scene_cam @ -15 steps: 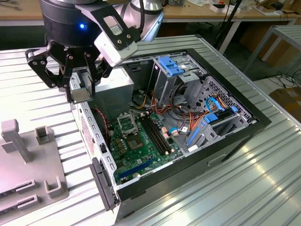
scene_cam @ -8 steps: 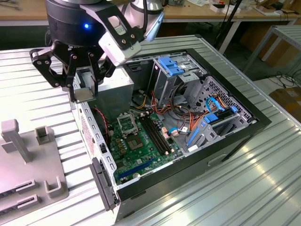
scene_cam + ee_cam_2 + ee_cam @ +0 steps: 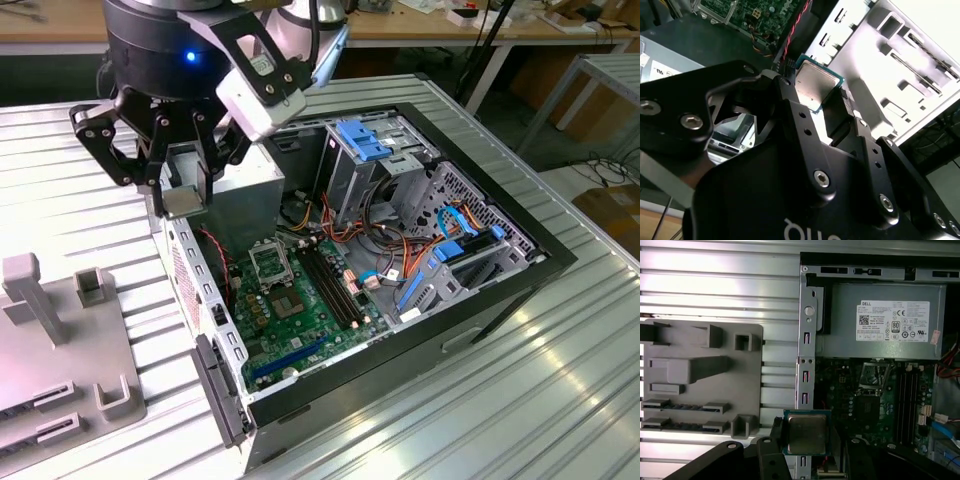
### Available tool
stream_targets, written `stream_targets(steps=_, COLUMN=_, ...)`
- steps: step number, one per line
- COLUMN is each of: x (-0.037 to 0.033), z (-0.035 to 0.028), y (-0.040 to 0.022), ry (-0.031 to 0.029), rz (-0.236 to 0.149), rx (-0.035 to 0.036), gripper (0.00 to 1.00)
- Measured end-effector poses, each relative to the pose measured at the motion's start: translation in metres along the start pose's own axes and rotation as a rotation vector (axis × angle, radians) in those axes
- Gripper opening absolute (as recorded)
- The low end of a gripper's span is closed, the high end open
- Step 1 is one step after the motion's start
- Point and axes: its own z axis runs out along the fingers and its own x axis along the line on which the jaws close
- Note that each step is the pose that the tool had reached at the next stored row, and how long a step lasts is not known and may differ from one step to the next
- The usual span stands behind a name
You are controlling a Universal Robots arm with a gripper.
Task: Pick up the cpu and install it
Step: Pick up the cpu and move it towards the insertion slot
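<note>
- Ribbed metal forms the counter (image 3: 560, 400), and on it an open computer case (image 3: 548, 258) lies on its side. This turns the green motherboard (image 3: 300, 315) upward so it can be reached from above.
- Beside the case, on the exterior view's left, rests a grey holder tray (image 3: 60, 380) with slots and posts. We judge it is there to offer parts in a known pose.
- We see the gripper (image 3: 186, 200) hanging above the case's side wall, between the tray and the motherboard, its fingers clamped on the cpu (image 3: 187, 204).
- The cpu is pinched by two opposite edges and carried clear of everything below it, with its silver metal face turned up toward both wrist views.
- We judge the edge grip keeps the fingers off the underside and leaves the chip's faces free.
- The silver-framed socket (image 3: 270, 262) sits on the motherboard just beside the grey power supply (image 3: 880, 320). In the first wrist view it lies well apart from the cpu, which hangs off to one side of it, not over it.
- As we read it, the picking up is done and the installing is not yet done.
</note>
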Motion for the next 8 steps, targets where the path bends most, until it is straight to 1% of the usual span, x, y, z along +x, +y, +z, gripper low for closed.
stream_targets(steps=2, x=-0.0013, z=0.0000, y=-0.0001, ry=0.0000, rz=0.000, rx=0.0000, gripper=0.47)
stream_targets(steps=5, x=-0.0060, z=-0.0001, y=-0.0004, ry=0.0000, rz=0.000, rx=0.0000, gripper=0.47)
stream_targets(steps=6, x=-0.0081, z=-0.0001, y=-0.0005, ry=0.0000, rz=0.000, rx=0.0000, gripper=0.47)
stream_targets(steps=8, x=-0.0161, z=-0.0001, y=-0.0009, ry=0.0000, rz=0.000, rx=0.0000, gripper=0.47)
